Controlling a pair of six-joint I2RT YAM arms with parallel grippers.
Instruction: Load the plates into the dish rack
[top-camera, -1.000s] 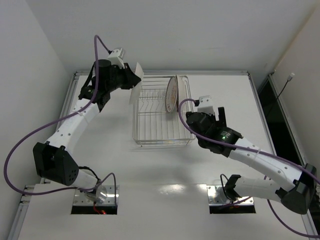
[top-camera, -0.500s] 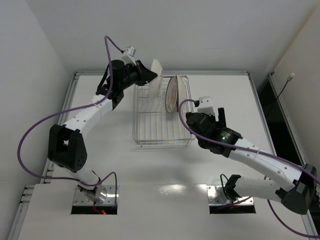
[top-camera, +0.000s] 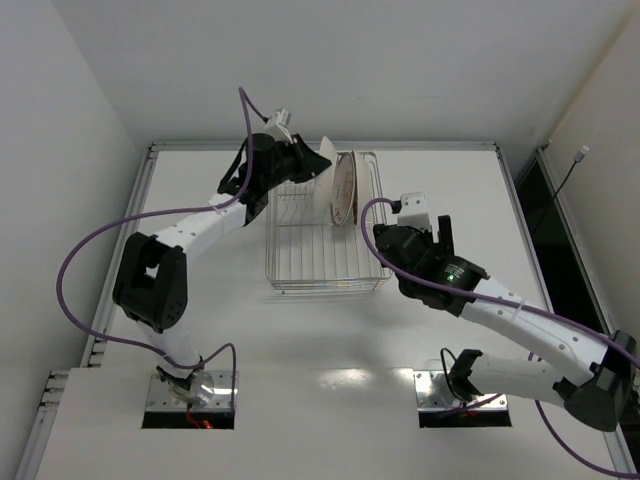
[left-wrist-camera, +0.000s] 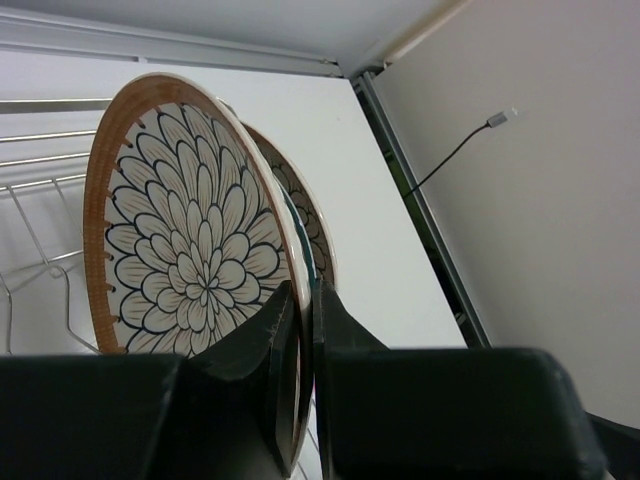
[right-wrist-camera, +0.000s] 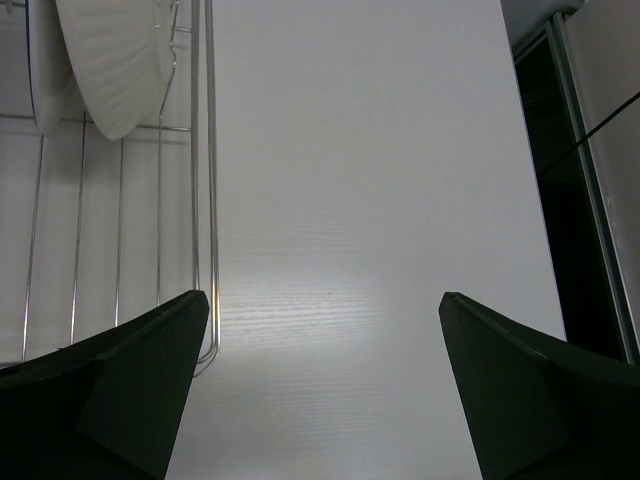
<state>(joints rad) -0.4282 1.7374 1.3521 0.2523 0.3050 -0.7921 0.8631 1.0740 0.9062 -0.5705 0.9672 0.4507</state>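
Observation:
My left gripper (top-camera: 308, 166) is shut on the rim of a small plate (top-camera: 320, 163) and holds it on edge over the far end of the dish rack (top-camera: 300, 262). In the left wrist view the jaws (left-wrist-camera: 305, 300) pinch this plate (left-wrist-camera: 190, 240); it has an orange-brown rim and a flower pattern. A second patterned plate (left-wrist-camera: 312, 225) stands close behind it, upright in the rack (top-camera: 343, 188). My right gripper (top-camera: 417, 226) is open and empty (right-wrist-camera: 322, 296) over the table right of the rack. I make out three plates.
The right wrist view shows the rack's right wall (right-wrist-camera: 208, 180) and two white plate undersides (right-wrist-camera: 115, 60) at top left. A raised table edge (top-camera: 510, 180) and a dark gap run along the right. White walls enclose the far side.
My left arm has swung right with the plate, from left of the rack to over its far end beside the standing plates. The right arm has hardly moved.

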